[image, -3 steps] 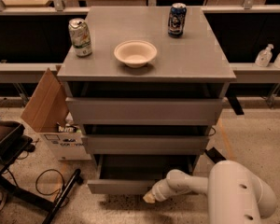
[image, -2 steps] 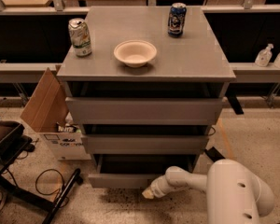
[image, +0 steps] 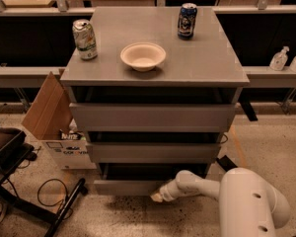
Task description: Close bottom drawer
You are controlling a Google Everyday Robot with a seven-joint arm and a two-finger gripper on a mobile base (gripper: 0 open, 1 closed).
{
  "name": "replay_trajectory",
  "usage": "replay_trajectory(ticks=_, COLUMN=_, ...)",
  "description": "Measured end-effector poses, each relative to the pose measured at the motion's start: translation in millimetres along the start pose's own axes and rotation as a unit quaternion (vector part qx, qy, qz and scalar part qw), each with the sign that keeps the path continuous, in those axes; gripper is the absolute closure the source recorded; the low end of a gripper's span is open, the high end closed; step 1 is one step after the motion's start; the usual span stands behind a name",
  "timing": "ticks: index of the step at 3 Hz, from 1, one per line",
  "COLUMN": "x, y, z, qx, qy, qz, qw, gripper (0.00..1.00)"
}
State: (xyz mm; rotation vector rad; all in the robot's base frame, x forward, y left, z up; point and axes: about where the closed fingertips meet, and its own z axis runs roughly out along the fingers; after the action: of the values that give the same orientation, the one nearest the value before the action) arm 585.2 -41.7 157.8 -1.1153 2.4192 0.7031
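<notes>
My gripper low near the floor, at the front of the bottom drawer, spread or pressed together I cannot tell, one plain grey handle-less front, standing slightly out, lowest of three drawers in the grey cabinet, on top two cans, a green can and a blue can, one bowl

Arm is reading all white and glossy. A fat rounded shell is filling the 4-5 o'clock corner of view and carrying two small dark round holes on its face, while a slimmer tubular link is tapering off it toward 9 o'clock through a ball-like joint. The gripper is sitting at that link's 9 o'clock end, near 6 o'clock in view, showing tan-beige and duller than the white casing.
</notes>
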Motion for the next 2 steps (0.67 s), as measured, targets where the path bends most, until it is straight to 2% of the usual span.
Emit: replay_trajectory(ticks=2, x=-32.4, y=-29.0, z=-5.2, qx=0.034, qy=-0.022, qz=0.005, qw=0.9992, gripper=1.00)
